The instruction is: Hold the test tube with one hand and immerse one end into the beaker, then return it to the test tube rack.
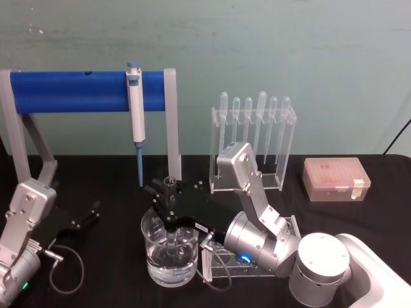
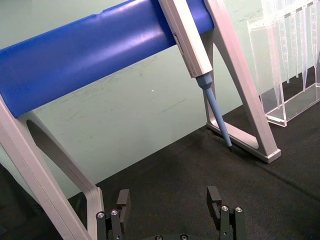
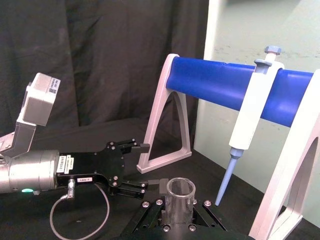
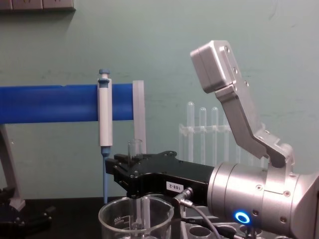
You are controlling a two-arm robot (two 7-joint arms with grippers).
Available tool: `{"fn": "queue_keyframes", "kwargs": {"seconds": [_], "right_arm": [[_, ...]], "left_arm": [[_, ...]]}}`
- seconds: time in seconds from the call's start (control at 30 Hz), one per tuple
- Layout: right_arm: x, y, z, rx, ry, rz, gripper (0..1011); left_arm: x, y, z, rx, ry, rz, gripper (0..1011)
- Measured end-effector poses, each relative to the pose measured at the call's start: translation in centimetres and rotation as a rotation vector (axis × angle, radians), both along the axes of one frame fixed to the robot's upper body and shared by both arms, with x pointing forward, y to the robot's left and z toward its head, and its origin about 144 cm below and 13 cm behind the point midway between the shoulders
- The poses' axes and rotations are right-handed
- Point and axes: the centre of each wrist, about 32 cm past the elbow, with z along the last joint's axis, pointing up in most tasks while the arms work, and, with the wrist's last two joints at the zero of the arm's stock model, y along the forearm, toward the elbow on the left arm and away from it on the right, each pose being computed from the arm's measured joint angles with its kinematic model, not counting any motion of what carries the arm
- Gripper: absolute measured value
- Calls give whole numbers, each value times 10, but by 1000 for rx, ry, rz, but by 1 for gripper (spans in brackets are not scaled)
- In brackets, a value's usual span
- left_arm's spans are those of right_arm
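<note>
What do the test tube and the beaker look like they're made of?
Test tube, held by the right hand over the beaker: probably glass, clear, colourless, glossy rim. Beaker: probably glass, transparent wall with white printed markings; clear plastic can't be excluded. Left hand rests open.

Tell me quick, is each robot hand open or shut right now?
Left hand: open, holding nothing.
Right hand: shut on the test tube, its lower end inside the beaker.

Even, diffuse indoor light, faint shadows
</note>
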Motion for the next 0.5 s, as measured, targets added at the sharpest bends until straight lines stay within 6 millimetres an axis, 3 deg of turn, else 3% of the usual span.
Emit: {"fn": "queue_keyframes", "kwargs": {"seconds": [0.5], "right_arm": [[0, 0, 0, 0, 0, 0, 134]], "left_arm": [[0, 0, 0, 0, 0, 0, 1000]]}}
